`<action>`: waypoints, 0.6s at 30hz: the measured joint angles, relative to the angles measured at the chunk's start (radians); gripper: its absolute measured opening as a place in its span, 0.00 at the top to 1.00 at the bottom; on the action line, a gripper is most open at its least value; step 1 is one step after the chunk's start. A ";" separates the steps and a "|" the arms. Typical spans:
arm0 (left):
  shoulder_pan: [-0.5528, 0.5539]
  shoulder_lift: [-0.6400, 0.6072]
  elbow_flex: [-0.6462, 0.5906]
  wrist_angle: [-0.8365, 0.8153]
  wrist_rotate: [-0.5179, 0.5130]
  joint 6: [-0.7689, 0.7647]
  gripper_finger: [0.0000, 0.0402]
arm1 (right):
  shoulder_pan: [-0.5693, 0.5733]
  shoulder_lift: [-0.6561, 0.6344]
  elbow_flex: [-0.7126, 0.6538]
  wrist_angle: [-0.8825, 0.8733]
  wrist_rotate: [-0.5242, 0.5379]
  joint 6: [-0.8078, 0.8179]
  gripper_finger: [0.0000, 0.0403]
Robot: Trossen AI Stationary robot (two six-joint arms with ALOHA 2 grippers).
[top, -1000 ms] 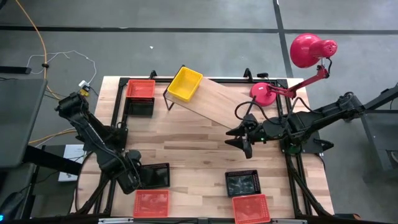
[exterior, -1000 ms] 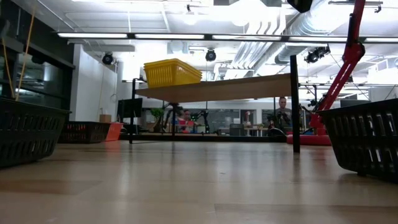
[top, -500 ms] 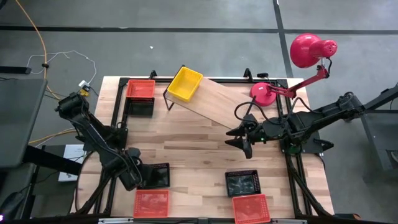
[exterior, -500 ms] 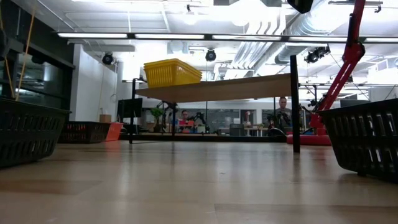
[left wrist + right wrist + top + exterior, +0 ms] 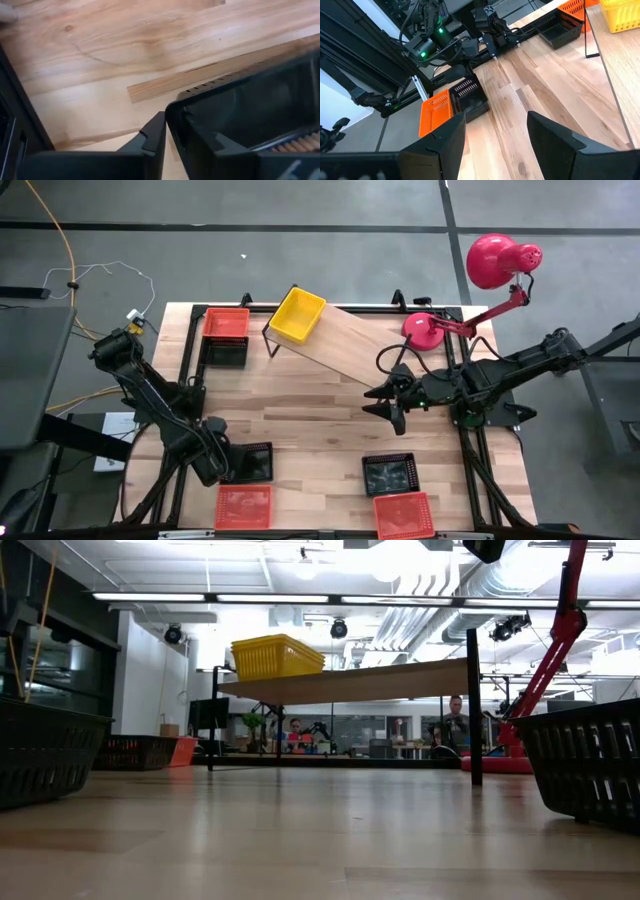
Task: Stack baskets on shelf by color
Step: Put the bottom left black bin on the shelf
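A yellow basket (image 5: 298, 315) stands on the far left end of the shelf (image 5: 350, 345), also seen as the yellow basket (image 5: 277, 656) in the low view. My left gripper (image 5: 215, 462) is down at the near left, shut on a black basket (image 5: 252, 463) that rests on the table. My right gripper (image 5: 390, 408) hangs open over the table just in front of the shelf's right end, with nothing between its fingers (image 5: 445, 145). My left gripper holds the black basket by the top of its left end wall (image 5: 173, 111), near a corner. One finger (image 5: 152, 137) is outside the wall and the other inside the basket. The fingers come from above, slanting in from the table's left. The basket's bottom stays on the table.
An orange basket (image 5: 227, 322) and a black one (image 5: 225, 352) sit at the far left beside the shelf. More orange baskets (image 5: 243, 505) (image 5: 404, 515) and a black one (image 5: 390, 473) lie along the near edge. A red desk lamp (image 5: 500, 260) stands at the far right.
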 joint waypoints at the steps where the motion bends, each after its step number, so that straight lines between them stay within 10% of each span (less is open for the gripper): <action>1: 0.000 0.000 0.000 0.000 -0.007 0.000 0.90 | 0.000 0.000 0.000 0.000 0.000 0.000 0.51; 18: 0.042 -0.168 0.019 -0.225 -0.240 -0.016 1.00 | 0.000 0.000 0.000 0.000 0.032 0.000 0.51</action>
